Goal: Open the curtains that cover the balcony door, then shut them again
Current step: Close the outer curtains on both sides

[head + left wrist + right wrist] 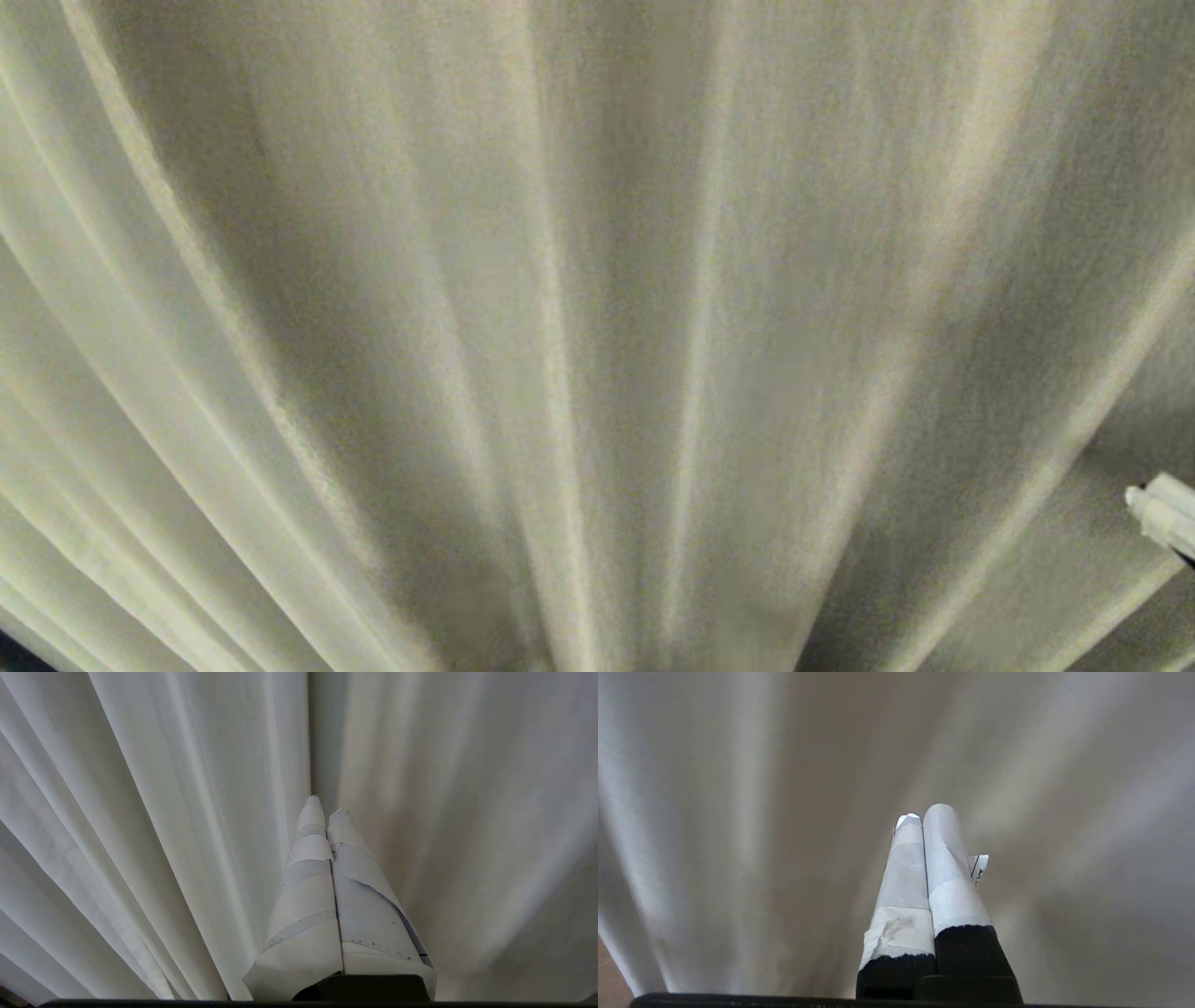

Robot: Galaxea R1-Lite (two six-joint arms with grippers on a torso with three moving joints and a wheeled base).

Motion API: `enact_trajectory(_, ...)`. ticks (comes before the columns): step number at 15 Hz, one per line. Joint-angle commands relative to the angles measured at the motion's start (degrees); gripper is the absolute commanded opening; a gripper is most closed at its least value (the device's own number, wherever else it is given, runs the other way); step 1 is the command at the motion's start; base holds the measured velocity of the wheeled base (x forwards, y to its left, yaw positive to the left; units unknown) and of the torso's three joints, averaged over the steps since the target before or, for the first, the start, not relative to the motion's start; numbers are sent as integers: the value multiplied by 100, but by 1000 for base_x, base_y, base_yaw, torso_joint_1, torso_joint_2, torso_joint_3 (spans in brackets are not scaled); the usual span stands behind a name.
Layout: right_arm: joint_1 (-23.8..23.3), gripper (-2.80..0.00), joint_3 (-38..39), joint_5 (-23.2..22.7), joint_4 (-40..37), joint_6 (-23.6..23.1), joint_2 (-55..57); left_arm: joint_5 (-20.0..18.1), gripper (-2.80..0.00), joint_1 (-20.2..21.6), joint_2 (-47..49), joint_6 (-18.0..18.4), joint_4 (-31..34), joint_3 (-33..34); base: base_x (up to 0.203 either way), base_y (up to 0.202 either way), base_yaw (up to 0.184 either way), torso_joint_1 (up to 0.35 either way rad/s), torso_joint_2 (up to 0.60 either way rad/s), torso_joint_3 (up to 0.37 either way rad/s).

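Note:
Cream-white pleated curtains (597, 308) fill the whole head view and hang drawn across; the balcony door is hidden behind them. My right gripper (1141, 499) pokes in at the right edge of the head view, close to the fabric. In the right wrist view it (927, 812) is shut, its white-taped fingers (943, 858) pressed together with no cloth between them, pointing at the curtains (784, 812). My left gripper (327, 805) is also shut and empty, its taped tips just short of a dark vertical seam (309, 742) between two folds of the curtains (163, 812).
A sliver of brown floor (607, 980) shows beside the curtain's hem in the right wrist view. A dark corner (9, 658) sits at the bottom left of the head view.

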State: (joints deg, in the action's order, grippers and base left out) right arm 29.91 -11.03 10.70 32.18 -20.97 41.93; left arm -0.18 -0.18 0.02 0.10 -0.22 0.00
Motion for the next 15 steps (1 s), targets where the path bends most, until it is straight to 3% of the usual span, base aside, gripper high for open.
enact_trajectory(1,-547,-280,426,-25,11,350,-270,1,-280,1,-2,-1,-4,0,0,0,0,0,0,0)
enact_trajectory(4,-1319,-280,1027,-76,-24,1031,-384,1,-280,1,-2,-1,-4,0,0,0,0,0,0,0)
enact_trajectory(7,-2057,-280,1097,-425,-1126,1523,-988,1,-280,1,-2,-1,-4,0,0,0,0,0,0,0)
enact_trajectory(10,-2603,-280,1101,-649,-2112,1572,-1786,1,-280,1,-2,-1,-4,0,0,0,0,0,0,0)
enact_trajectory(15,-3110,-280,1101,-1101,-2996,1499,-2854,1,-280,4,-2,-1,-4,0,0,0,0,0,0,0)
